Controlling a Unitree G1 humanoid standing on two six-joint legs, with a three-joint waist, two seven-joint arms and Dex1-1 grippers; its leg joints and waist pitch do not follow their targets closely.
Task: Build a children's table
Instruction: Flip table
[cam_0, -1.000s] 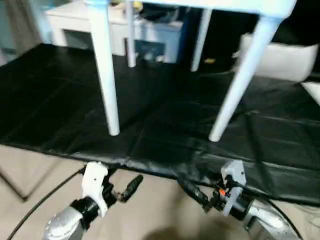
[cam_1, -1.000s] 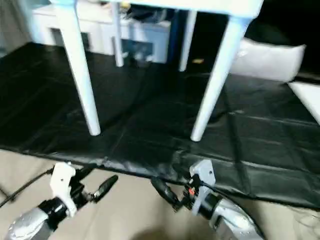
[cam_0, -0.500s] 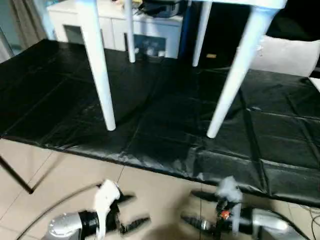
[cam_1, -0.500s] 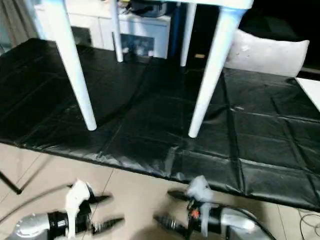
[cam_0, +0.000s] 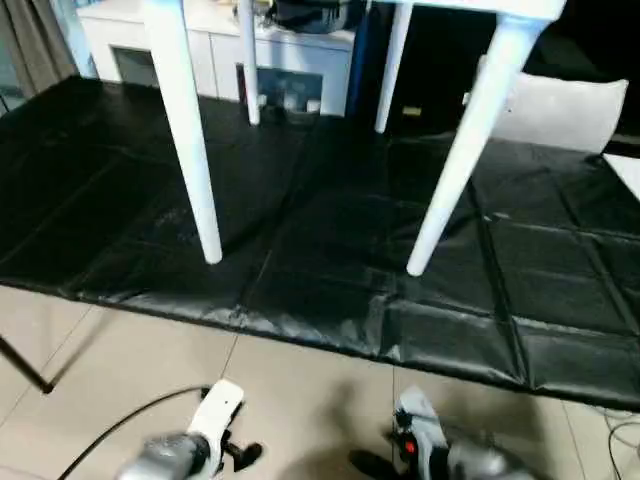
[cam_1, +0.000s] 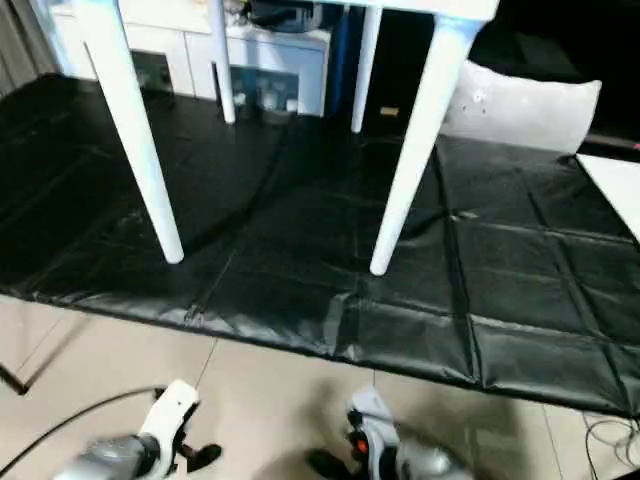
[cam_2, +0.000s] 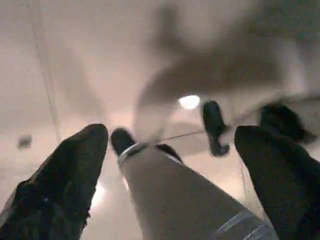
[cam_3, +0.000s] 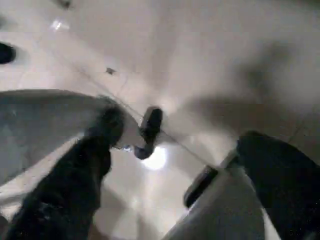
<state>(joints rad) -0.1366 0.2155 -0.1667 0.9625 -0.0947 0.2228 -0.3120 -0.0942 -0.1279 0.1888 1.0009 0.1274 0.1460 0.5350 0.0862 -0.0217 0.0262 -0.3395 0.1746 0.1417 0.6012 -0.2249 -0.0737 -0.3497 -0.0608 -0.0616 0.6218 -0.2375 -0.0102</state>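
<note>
Both jaws, spread wide and empty, have been lowered away from the assembled white plastic children's table (cam_0: 470, 130), which suggests the build is finished.

White legs (cam_0: 188, 150) smooth, plastic-looking – black sheet (cam_0: 330, 250) glossy, creased (floor tiles (cam_0: 300, 400) faintly shiny).

home room | white cabinet (cam_0: 250, 40) | tiled floor (cam_0: 120, 370) | black mat (cam_0: 320, 230)

Black creased sheet (cam_0: 330, 240) over beige tiled floor (cam_0: 120, 380); white cabinet (cam_0: 250, 60) behind.
</note>
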